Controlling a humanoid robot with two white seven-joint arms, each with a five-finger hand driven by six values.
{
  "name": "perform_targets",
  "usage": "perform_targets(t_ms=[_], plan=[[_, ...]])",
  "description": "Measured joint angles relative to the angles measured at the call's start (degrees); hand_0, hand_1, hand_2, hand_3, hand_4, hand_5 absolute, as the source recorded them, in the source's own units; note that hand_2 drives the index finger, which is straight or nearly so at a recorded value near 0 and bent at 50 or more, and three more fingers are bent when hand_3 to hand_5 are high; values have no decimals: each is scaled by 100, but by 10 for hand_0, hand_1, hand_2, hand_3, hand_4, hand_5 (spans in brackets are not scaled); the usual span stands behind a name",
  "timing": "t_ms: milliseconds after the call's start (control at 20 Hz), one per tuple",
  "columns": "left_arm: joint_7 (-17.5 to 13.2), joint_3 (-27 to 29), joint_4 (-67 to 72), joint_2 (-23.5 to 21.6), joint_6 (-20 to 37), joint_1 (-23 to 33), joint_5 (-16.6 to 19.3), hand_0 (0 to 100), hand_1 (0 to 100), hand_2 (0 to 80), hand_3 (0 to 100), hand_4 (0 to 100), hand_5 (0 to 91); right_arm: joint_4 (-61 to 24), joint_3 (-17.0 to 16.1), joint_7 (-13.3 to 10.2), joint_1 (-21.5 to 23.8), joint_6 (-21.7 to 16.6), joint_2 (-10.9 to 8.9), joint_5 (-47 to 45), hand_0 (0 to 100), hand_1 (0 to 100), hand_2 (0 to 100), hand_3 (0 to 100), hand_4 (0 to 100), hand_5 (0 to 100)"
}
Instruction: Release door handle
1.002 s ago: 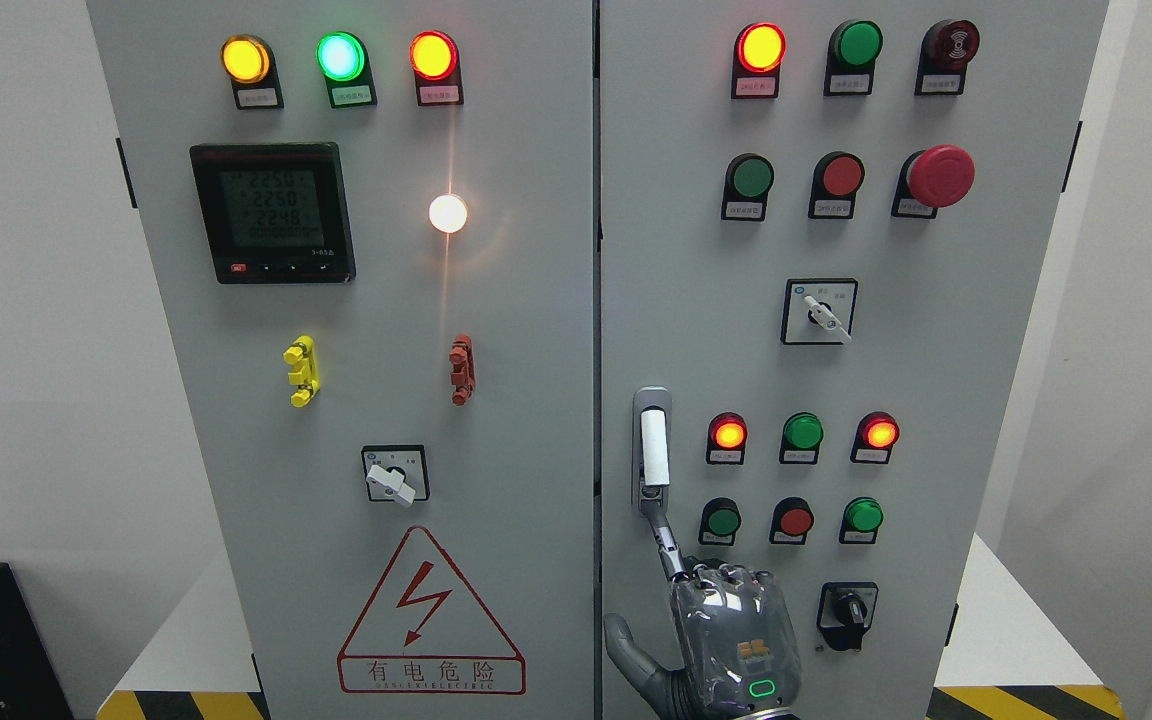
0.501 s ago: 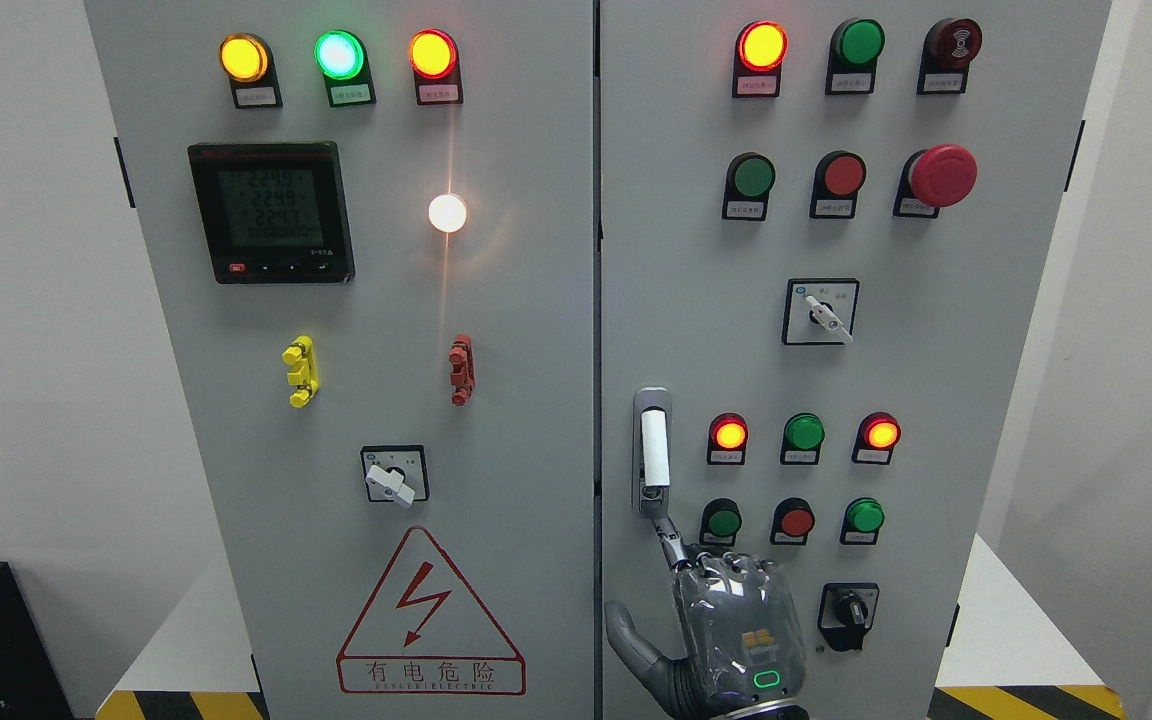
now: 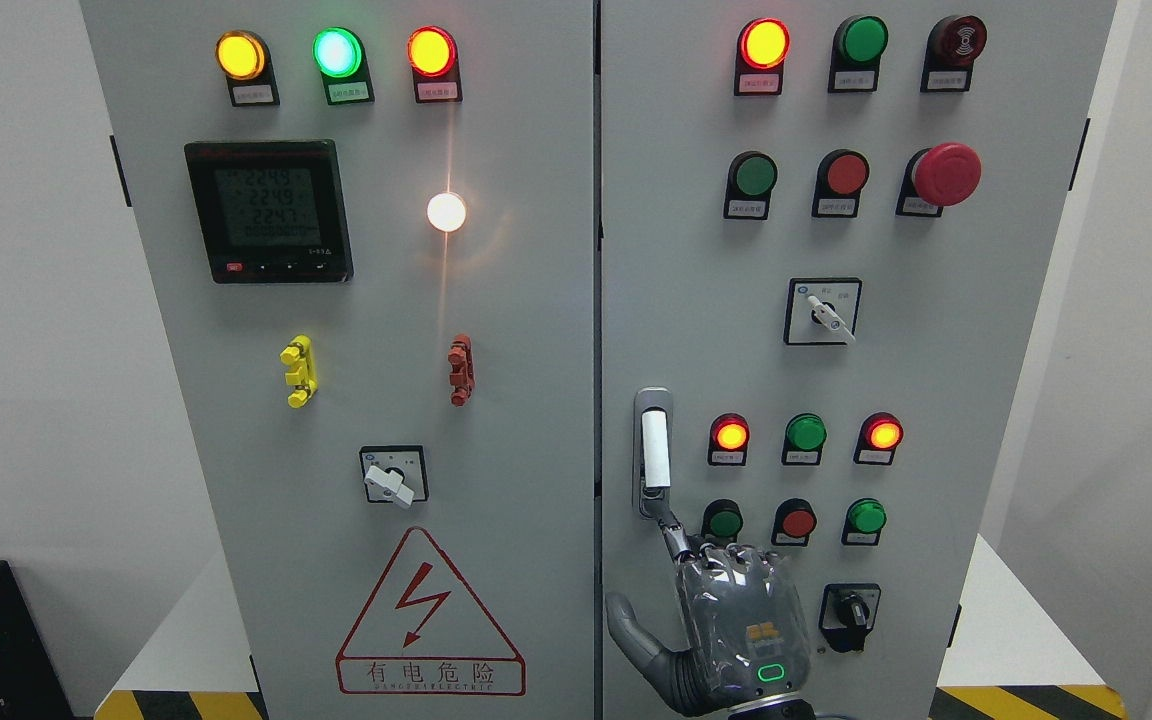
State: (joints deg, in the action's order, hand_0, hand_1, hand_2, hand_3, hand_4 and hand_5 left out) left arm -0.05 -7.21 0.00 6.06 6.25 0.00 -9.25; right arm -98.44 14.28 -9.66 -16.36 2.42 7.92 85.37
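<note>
Door handle (image 3: 653, 452): white upright lever in a recess on the left edge of the grey cabinet's right door (image 3: 936, 380). Right hand (image 3: 726, 620) below it, index fingertip touching the handle's foot, other fingers curled, thumb out, gripping nothing. White walls on both sides
</note>
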Motion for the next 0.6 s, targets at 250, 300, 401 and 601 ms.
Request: perform_targets(t_ms=[250,300,401,601], plan=[[0,0,0,0,0,0,0,120,556,0,0,0,0,-64,6,-30,0,-11,2,-4,341,243,226,852,934,1000],[0,0,0,0,0,0,0,120,556,0,0,0,0,-76,7,-31,0,-15,3,-5,341,243,231,852,934,1000],[0,0,0,0,0,0,0,120,556,0,0,0,0,-101,10,-33,2,-24,4,-9,341,245,251,852,934,1000],[0,0,0,0,0,0,1,120,556,0,0,0,0,-151,15,-65,19,-46,6,-14,348,263,341,865,933,1000]])
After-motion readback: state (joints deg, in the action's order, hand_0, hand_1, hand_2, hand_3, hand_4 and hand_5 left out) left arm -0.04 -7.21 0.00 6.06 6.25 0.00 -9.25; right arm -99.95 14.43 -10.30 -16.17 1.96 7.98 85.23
